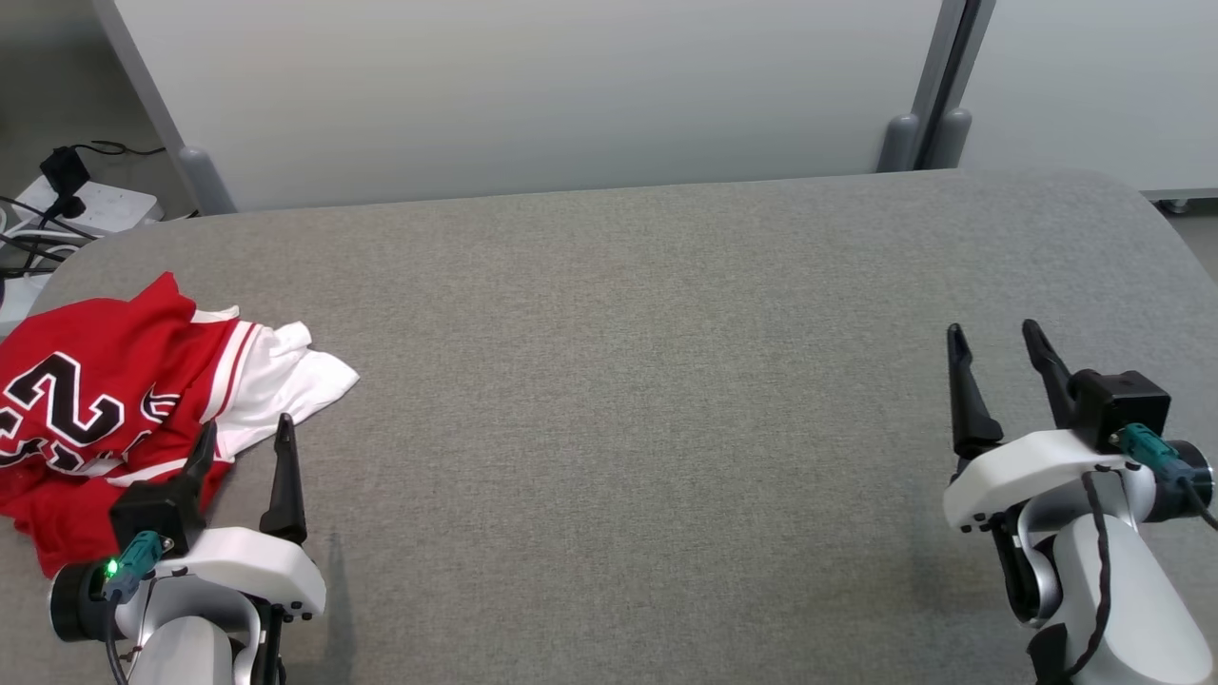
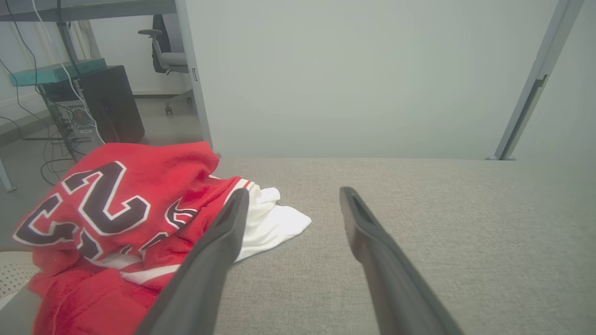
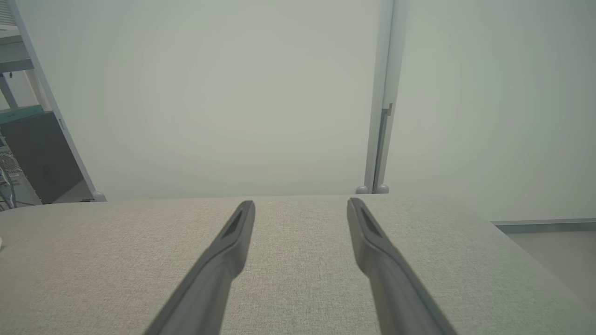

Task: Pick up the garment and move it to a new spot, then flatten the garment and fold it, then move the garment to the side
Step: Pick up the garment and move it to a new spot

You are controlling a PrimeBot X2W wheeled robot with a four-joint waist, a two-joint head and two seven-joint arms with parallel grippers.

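Note:
The garment (image 1: 114, 400) is a red jersey with white trim and black numbers, crumpled at the table's near left edge; in the left wrist view the garment (image 2: 116, 218) lies left of the fingers. My left gripper (image 1: 245, 433) hovers open just beside its right edge, with nothing between its fingers. In its own view the left gripper (image 2: 293, 195) spreads over bare cloth next to the white part. My right gripper (image 1: 994, 338) stands open at the near right, far from the garment; the right wrist view has the right gripper (image 3: 300, 204) above bare table.
The grey fabric table (image 1: 628, 381) stretches wide between the arms. White partition panels (image 1: 533, 86) stand behind its far edge. A power strip with cables (image 1: 76, 205) lies on the floor at the far left, and a computer tower (image 2: 109, 102) stands beyond.

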